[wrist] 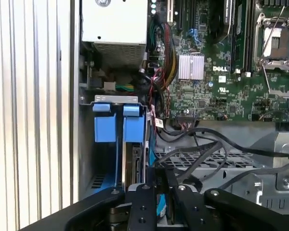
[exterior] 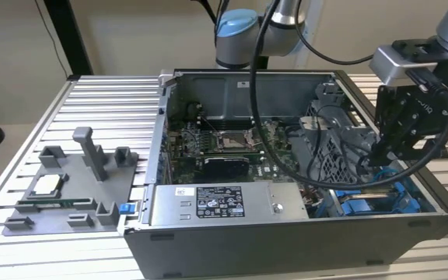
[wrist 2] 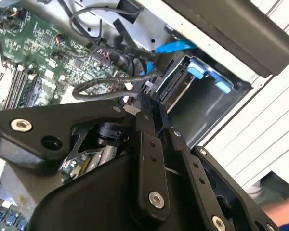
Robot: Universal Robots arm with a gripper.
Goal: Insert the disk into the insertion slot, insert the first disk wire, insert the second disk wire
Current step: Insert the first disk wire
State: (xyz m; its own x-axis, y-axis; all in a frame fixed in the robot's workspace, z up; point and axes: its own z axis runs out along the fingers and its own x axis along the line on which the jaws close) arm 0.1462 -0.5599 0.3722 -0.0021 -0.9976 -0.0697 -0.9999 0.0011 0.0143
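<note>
**Gripper (exterior: 380, 156) down in the drive-bay corner, the disk (exterior: 401, 195) just beside it**

We see the gripper reaching down into the open computer case (exterior: 286, 251) at the exterior view's right, with its tip inside the corner that holds the drive bay. We cannot tell whether it is gripping anything. In the second wrist view the gripper (wrist 2: 145, 102) ends in a tangle of black wires (wrist 2: 101, 84), and what lies at its tip is hidden.

The disk sits in the bay, standing on edge close to the case's side wall and clipped in its bright blue carrier. In the exterior view the blue of the carrier shows just below the gripper, toward the near corner of the case. In the first wrist view the disk (wrist: 105, 130) shows its two blue tabs side by side at one end of the bay. The gripper (wrist: 160, 184) hangs over the opposite end of the same bay. The two are near each other, but we cannot make out whether they touch. In the second wrist view the blue tabs of the disk (wrist 2: 198, 69) lie beyond the gripper's tip, and a blue cable (wrist 2: 176, 46) curves past them.

More black wires cross a perforated metal cage (wrist: 197, 161) between the bay and the motherboard (wrist: 207, 82). The grey power-supply box (exterior: 216, 203) lies along the near side of the case, next to the bay. The case rests on a ribbed metal table (exterior: 107, 99). A grey fixture tray (exterior: 60, 192) sits well apart from it at the exterior view's left.
</note>
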